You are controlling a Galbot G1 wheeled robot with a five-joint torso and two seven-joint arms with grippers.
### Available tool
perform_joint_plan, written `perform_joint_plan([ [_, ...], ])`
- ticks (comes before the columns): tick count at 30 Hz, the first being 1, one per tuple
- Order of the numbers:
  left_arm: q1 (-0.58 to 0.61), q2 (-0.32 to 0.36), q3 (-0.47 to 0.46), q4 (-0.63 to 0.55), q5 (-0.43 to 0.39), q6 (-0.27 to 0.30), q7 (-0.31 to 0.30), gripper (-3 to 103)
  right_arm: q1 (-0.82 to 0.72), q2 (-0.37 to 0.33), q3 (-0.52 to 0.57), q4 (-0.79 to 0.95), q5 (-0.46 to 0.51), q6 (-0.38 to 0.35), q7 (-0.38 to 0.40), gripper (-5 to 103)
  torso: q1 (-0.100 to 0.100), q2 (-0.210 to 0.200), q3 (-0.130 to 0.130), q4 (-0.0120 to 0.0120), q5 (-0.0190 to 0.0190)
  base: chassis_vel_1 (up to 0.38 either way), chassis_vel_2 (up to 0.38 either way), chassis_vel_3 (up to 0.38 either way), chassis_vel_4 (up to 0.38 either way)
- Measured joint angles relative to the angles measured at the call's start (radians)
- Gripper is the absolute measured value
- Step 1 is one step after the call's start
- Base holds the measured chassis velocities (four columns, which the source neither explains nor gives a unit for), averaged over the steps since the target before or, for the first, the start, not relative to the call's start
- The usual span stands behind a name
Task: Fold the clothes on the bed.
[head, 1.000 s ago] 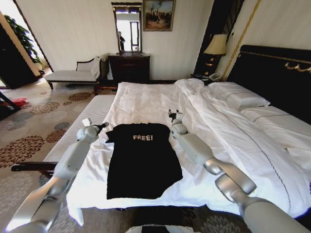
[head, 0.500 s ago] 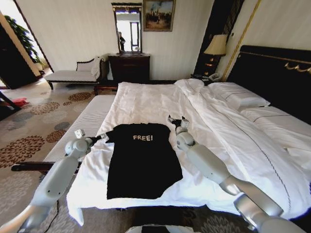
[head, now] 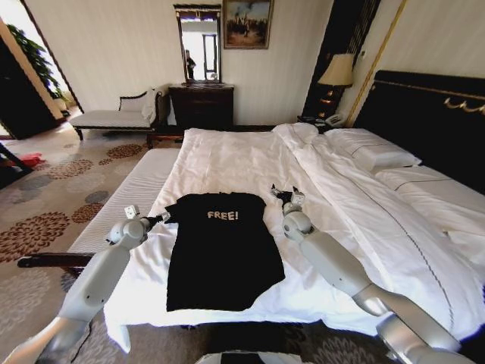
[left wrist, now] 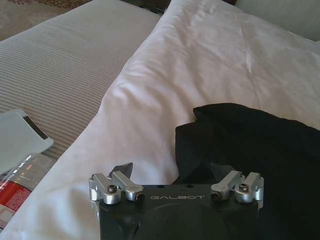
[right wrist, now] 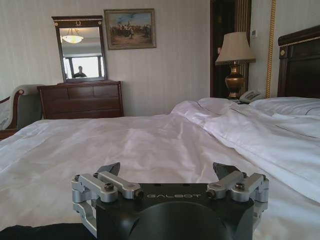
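The bed [head: 227,163] carries the black T-shirt [head: 222,254], which lies flat near its foot edge, "FREE!" lettering up. The left gripper [head: 161,218] sits at the shirt's left sleeve by the bed's left edge, fingers spread, the sleeve between them. The right gripper [head: 284,193] hovers just beside the right sleeve, its fingers spread wide and empty

Soft cloth on the bed, hard metal and plastic on the grippers

The T-shirt [head: 223,250] is matt black cotton cloth; the bed [head: 227,163] carries smooth, creased white sheets and a glossy dark wooden headboard. The left gripper [left wrist: 176,176] and right gripper [right wrist: 170,171] pair brushed silver metal links with matt black plastic housings.
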Motion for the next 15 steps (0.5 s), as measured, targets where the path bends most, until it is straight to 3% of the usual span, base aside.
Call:
perform_joint_plan([
  [4, -0.015, -0.003, 0.011, 0.018, 0.002, -0.001, 0.0, 78, 0.0, 0.003, 0.003, -0.008, -0.002, 0.0, -0.002, 100, 0.0, 0.0, 0.0, 0.0, 0.0, 0.0, 0.0, 0.0, 0.0],
  [8, -0.027, -0.011, 0.024, 0.033, 0.004, -0.001, 0.0, 57, 0.004, 0.012, 0.003, -0.023, -0.007, 0.0, -0.006, 100, 0.0, 0.0, 0.0, 0.0, -0.0001, 0.0, 0.0, 0.0, 0.0],
  [10, -0.029, -0.013, 0.027, 0.035, 0.004, -0.001, 0.0, 57, 0.005, 0.014, 0.002, -0.026, -0.007, 0.0, -0.007, 100, 0.0, 0.0, 0.0, 0.0, -0.0001, 0.0, 0.0, 0.0, 0.0],
  [13, -0.036, -0.022, 0.034, 0.044, 0.01, -0.002, 0.0, 40, 0.007, 0.019, 0.001, -0.031, -0.009, 0.001, -0.008, 100, 0.0, 0.0, 0.0, 0.0001, -0.0001, 0.0, 0.0, 0.0, 0.0],
  [15, -0.038, -0.024, 0.036, 0.046, 0.01, -0.002, 0.0, 34, 0.007, 0.021, 0.0, -0.032, -0.01, 0.001, -0.008, 100, 0.0, 0.0, 0.0, 0.0, -0.0001, 0.0, 0.0, 0.0, 0.0],
])
